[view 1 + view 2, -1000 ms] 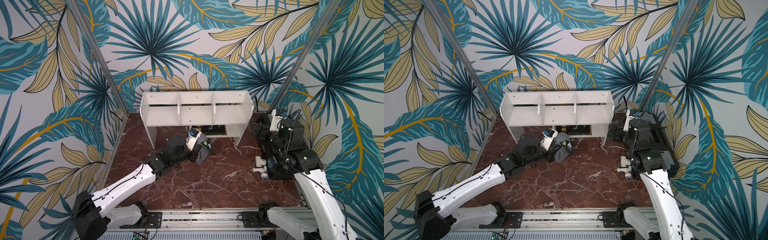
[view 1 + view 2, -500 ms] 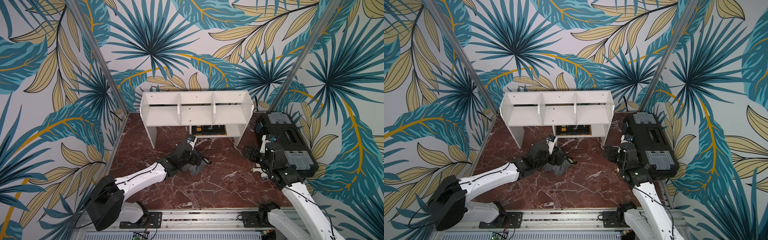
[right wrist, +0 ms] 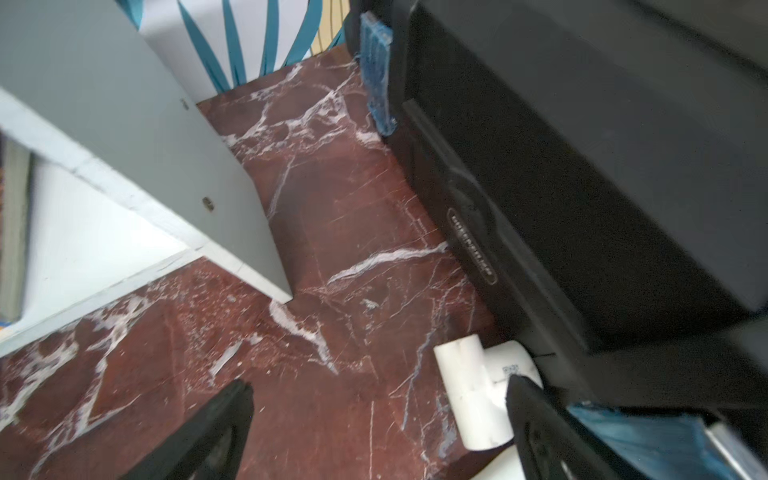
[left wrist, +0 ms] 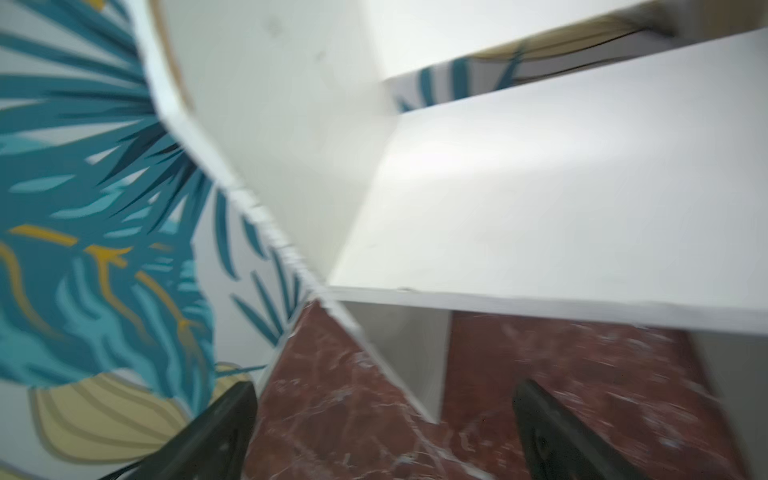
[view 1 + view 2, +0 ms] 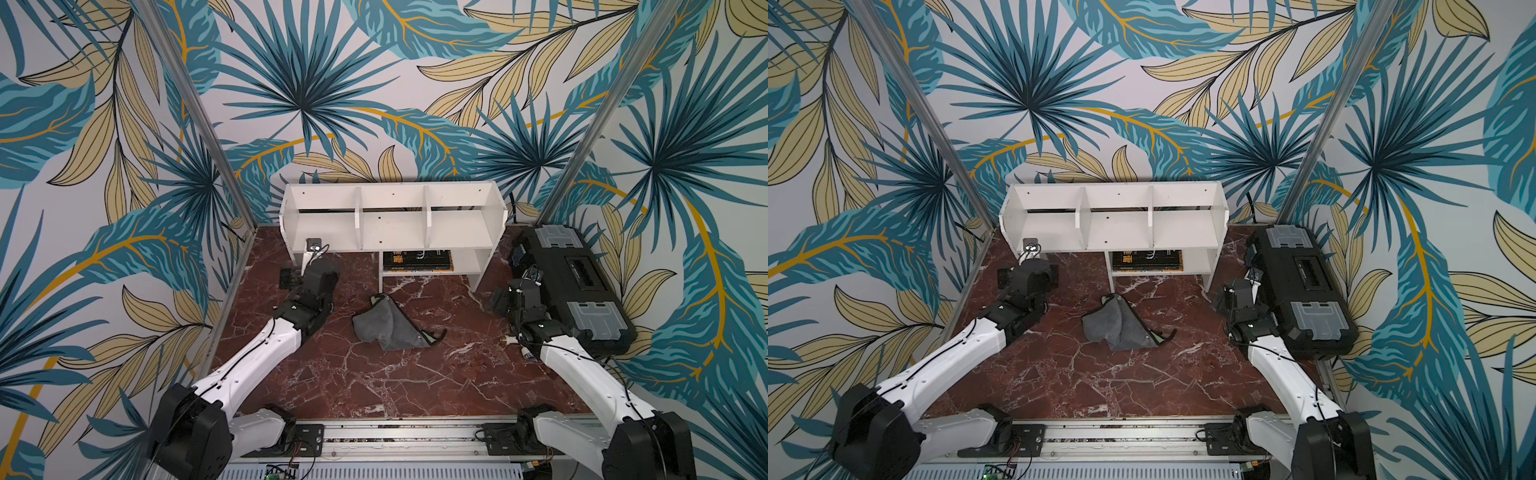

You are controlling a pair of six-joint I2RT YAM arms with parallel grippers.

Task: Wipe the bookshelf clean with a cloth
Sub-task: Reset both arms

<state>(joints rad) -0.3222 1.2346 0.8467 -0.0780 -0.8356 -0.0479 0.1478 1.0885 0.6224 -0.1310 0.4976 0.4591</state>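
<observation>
- Between the two claws, on the dark red marble surface, the cloth lay crumpled in a loose heap. It was well apart from both claws and touched by neither.
- In both top views the cloth showed dark grey. A thin black hem and a pale green edge trailed out on the side nearer the right claw.
- The left claw stood spread wide. Its two black fingers were far apart, with marble and part of the white bookshelf showing in the gap.
- Just ahead of the left claw stood the white bookshelf. The claw faced the left end panel and the leftmost upper compartment. The left wrist view was blurred, so contact could not be told.
- Behind the left claw and off to its right, the cloth sat in front of the bookshelf's lower cubby, clear of the shelf.
- The right claw was likewise spread and empty, hanging over bare marble.
- To the left of the right claw rose the bookshelf's right end panel. To its right ran the long black toolbox. The claw sat in the gap between them, nearer the toolbox.
- A white pipe fitting lay on the surface just beside the right claw's toolbox-side finger, at the foot of the toolbox. Whether the finger touched it could not be told.
- Ahead of the space between the claws, a dark book lay flat inside the lower cubby.
</observation>
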